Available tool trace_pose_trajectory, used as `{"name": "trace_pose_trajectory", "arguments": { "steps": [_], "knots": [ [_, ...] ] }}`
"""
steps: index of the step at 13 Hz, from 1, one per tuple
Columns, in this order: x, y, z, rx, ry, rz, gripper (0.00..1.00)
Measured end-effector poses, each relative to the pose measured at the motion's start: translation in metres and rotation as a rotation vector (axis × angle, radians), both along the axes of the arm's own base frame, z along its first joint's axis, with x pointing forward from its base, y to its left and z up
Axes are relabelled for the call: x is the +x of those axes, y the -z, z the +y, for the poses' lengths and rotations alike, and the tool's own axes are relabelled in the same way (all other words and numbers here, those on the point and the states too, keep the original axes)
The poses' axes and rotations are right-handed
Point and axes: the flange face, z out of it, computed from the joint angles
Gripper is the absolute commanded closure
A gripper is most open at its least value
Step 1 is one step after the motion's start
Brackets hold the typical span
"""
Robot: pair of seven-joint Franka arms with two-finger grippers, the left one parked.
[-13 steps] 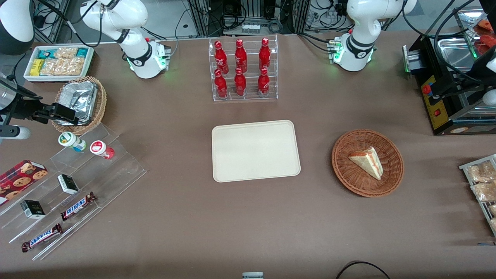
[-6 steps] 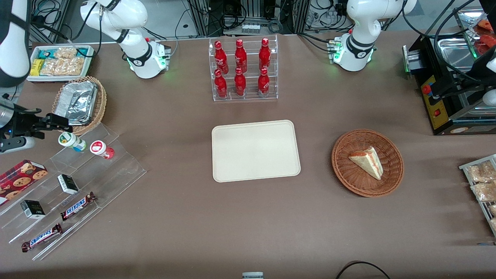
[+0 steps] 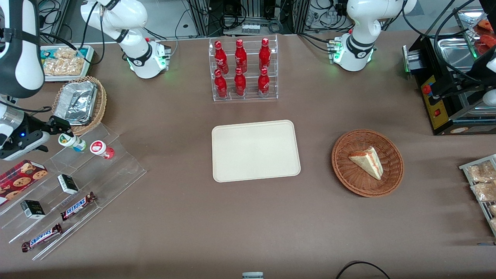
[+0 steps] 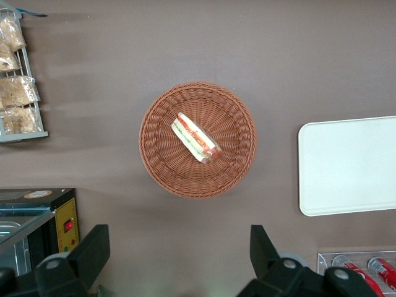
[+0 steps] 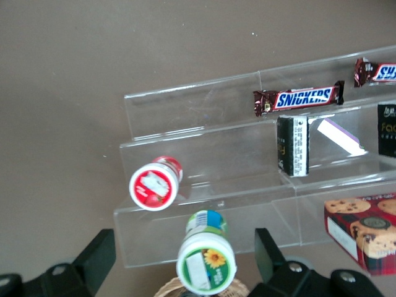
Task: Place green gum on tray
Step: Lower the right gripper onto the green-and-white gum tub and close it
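The green gum is a small canister with a white lid and a green-and-blue label. It stands on the top step of a clear acrylic stand, beside the red-lidded canister. My right gripper is open at the green gum, a little nearer the front camera than before. In the right wrist view the green gum lies between my gripper's spread fingers, which do not touch it, and the red canister is next to it. The beige tray lies empty at the table's middle.
The acrylic stepped stand also holds Snickers bars and small dark boxes. A cookie box lies beside it. A wicker basket with a foil pan is close to my gripper. Also here are a rack of red bottles and a basket with a sandwich.
My gripper has moved from over the foil-pan basket toward the front camera, down to the green gum. The arm's upper part has swung in above it. Nothing else moved.
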Motion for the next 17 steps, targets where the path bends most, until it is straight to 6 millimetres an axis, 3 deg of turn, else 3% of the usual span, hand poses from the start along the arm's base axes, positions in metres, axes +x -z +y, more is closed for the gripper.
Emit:
{"name": "trace_pose_trajectory", "arguments": {
  "steps": [3,8,12,17],
  "knots": [
    [-0.014,0.023,-0.022,-0.006,-0.032,-0.017,0.0],
    [-0.029,0.045,-0.039,-0.005,-0.042,-0.013,0.0],
    [-0.044,0.067,-0.037,-0.008,-0.035,-0.025,0.0],
    [-0.045,0.069,-0.035,-0.022,-0.036,-0.064,0.01]
  ]
}}
